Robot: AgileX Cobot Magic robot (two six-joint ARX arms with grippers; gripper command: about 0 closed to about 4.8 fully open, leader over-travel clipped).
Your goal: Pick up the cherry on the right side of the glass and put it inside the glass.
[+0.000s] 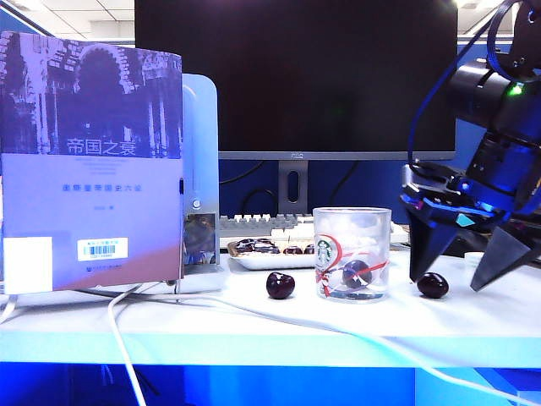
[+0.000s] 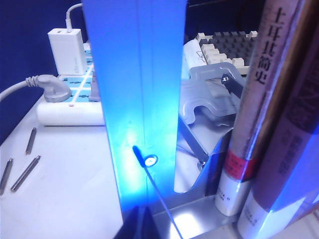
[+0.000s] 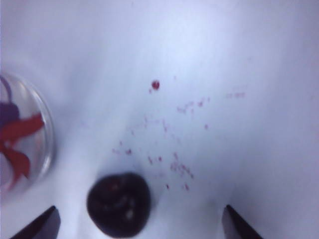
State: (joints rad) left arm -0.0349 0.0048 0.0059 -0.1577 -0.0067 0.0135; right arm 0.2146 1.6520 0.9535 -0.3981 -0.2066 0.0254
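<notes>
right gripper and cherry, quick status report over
Right gripper open, low over the table, jaws either side of the cherry, not gripping. Cherry on table right of the glass. Left gripper not in view. Nothing in the way.

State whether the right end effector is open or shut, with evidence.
Open: the right end effector has its fingers spread wide, straddling the cherry without touching it.

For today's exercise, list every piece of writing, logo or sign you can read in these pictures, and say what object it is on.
"帝国之衰": cover of the standing book, exterior view.
Subtitle, barcode sticker on that cover: too small to read.
Green Starbucks logo: the glass; its wording is unreadable.
Small mark on the monitor bezel: too blurred.
"土耳其简史": book spine, left wrist view.
</notes>
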